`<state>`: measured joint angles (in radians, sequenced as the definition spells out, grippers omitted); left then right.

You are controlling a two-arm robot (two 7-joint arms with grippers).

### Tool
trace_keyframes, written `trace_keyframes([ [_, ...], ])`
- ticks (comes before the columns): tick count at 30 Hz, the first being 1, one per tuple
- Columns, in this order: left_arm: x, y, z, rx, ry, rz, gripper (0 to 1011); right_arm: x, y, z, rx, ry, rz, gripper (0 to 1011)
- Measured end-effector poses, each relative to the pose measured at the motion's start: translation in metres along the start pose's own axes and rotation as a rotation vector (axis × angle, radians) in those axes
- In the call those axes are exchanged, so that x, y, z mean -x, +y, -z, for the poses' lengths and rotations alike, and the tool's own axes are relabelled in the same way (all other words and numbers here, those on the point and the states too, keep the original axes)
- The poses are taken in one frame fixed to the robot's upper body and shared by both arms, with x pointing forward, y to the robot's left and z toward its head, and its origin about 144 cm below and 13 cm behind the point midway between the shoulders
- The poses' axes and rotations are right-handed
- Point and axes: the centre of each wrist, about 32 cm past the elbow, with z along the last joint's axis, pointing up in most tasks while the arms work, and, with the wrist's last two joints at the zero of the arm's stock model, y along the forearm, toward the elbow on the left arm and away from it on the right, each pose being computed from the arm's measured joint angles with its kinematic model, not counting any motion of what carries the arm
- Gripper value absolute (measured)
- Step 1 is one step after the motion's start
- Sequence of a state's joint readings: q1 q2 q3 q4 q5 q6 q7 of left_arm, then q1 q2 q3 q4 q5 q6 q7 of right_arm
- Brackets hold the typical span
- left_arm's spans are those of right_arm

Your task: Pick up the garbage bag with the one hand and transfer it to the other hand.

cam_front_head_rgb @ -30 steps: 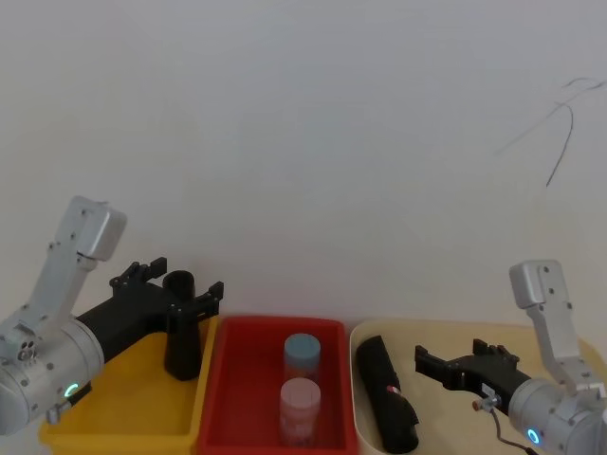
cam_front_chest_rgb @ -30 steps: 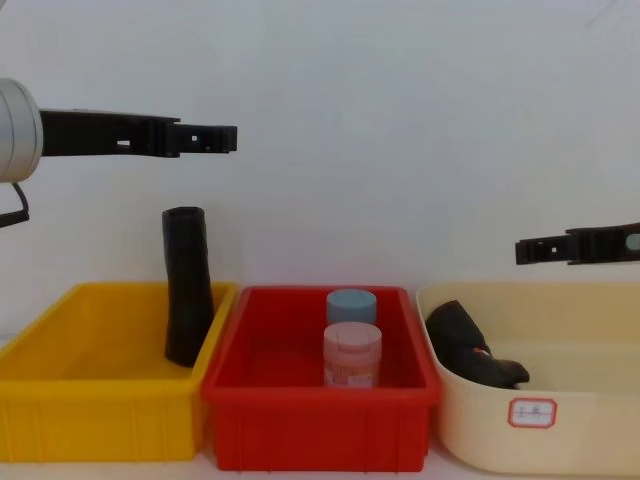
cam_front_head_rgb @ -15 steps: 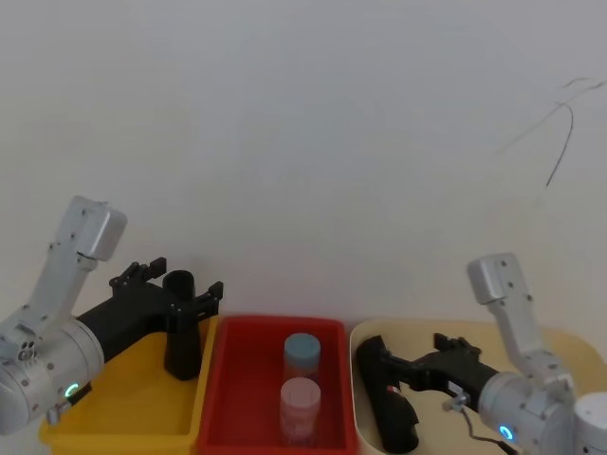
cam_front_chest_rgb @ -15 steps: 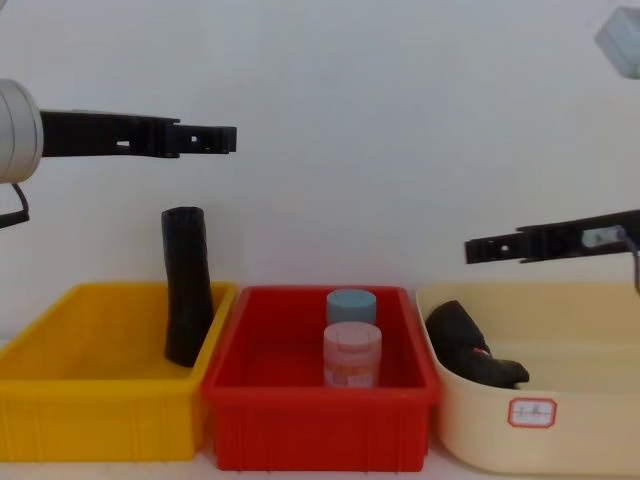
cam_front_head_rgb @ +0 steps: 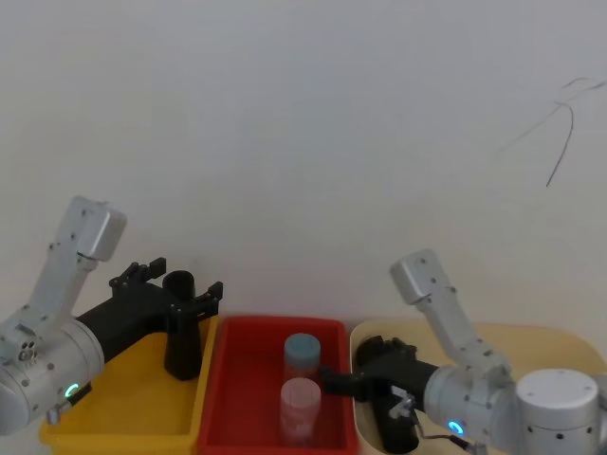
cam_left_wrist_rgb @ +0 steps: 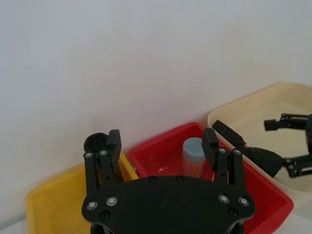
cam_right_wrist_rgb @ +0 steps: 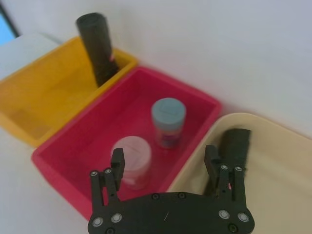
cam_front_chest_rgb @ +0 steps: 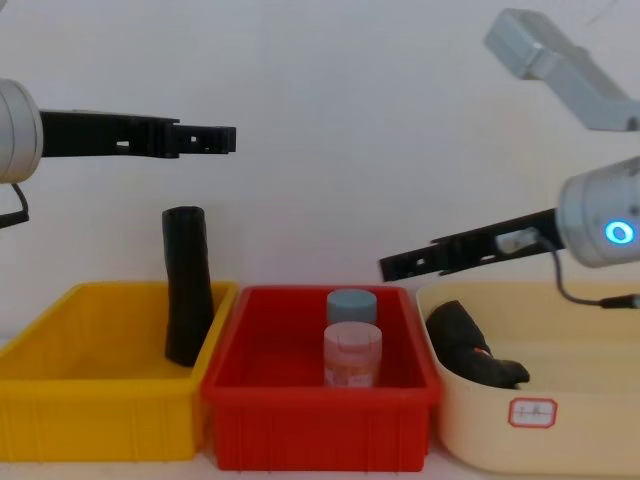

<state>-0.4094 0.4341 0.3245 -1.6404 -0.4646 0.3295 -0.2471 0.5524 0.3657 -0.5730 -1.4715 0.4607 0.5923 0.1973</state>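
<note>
Hovering at the red bin's (cam_front_head_rgb: 275, 323) right edge in head view: right gripper (cam_front_head_rgb: 327, 380). Chest view: garbage bag (cam_front_chest_rgb: 462, 345) lies in the cream tub (cam_front_chest_rgb: 600, 420), below that gripper, untouched; left gripper (cam_front_chest_rgb: 222, 138) hangs high over the yellow bin (cam_front_chest_rgb: 100, 420). Wrist views: both grippers' jaws stand apart, empty.

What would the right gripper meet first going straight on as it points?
Likely the blue-lidded jar in the red bin; the open right gripper slants down toward it, though depth is unclear.
</note>
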Motion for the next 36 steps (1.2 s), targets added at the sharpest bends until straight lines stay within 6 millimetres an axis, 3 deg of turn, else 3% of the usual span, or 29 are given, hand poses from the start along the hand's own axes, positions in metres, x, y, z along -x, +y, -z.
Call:
trace_keyframes([
  [16,0.000,0.000,0.000,0.000,0.000,0.000,1000,0.005,0.023,-0.012,0.071,-0.043,-0.070,1000],
  [36,0.000,0.000,0.000,0.000,0.000,0.000,1000,0.008,0.046,-0.012,0.126,-0.067,-0.109,1000],
])
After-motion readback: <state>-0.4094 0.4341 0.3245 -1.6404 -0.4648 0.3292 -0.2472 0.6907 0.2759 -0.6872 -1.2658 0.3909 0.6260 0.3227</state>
